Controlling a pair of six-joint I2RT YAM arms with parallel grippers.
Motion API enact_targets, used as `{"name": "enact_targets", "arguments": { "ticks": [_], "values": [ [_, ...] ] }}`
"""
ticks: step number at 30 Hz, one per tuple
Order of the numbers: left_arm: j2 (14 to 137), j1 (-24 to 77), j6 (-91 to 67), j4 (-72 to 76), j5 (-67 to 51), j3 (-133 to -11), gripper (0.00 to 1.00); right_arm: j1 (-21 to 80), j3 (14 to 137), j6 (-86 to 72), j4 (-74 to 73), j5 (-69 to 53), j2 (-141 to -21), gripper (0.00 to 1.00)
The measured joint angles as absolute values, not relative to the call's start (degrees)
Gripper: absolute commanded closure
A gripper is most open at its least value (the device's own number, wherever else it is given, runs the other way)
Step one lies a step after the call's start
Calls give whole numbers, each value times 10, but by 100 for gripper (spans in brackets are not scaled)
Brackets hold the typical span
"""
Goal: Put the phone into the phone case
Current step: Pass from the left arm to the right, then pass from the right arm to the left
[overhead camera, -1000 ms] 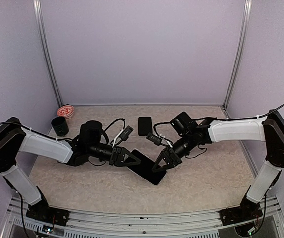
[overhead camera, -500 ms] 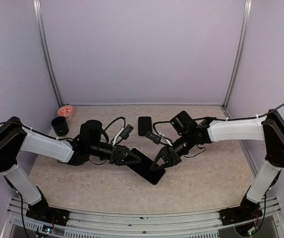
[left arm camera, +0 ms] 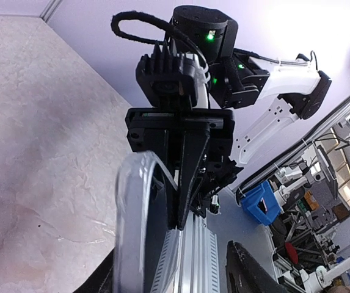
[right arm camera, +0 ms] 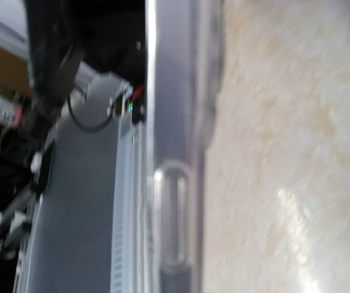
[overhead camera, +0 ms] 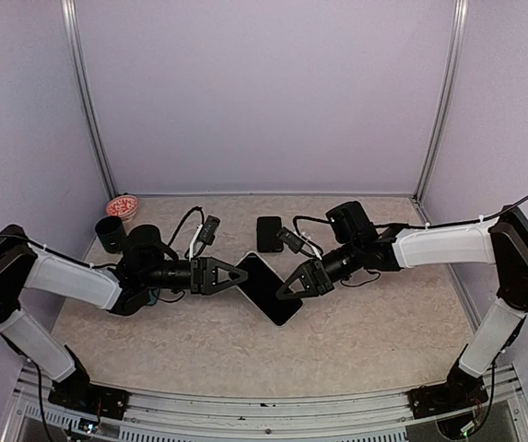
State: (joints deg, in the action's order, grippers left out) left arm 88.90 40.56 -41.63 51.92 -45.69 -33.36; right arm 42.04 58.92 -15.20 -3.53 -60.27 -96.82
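The black phone [overhead camera: 265, 287] has a clear phone case [left arm camera: 139, 210] round its edge. It hangs tilted just above the middle of the table. My right gripper [overhead camera: 289, 284] is shut on its right side. The right wrist view shows the cased edge [right arm camera: 176, 183] with a side cutout, close up and blurred. My left gripper [overhead camera: 238, 275] stands open at the phone's left corner. In the left wrist view that cased corner lies between the spread fingers [left arm camera: 248, 268] without being pinched.
A small black rectangular pad [overhead camera: 268, 233] lies on the table behind the phone. A black cup [overhead camera: 111, 234] and a red-and-white round dish [overhead camera: 122, 206] stand at the far left. Cables trail off both wrists near the middle.
My left gripper has opened, let go of the phone and drawn back to the left. The right gripper has carried the phone a little toward the back of the table.
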Motion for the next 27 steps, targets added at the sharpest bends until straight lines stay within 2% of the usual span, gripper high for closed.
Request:
{"name": "enact_targets", "arguments": {
  "ticks": [18,27],
  "values": [
    [917,415,-477,613,-395,-327,50,417,518,-344,253,-522,-928,100],
    [944,418,-490,638,-385,-349,53,418,508,-401,330,-513,-930,100]
  ]
}}
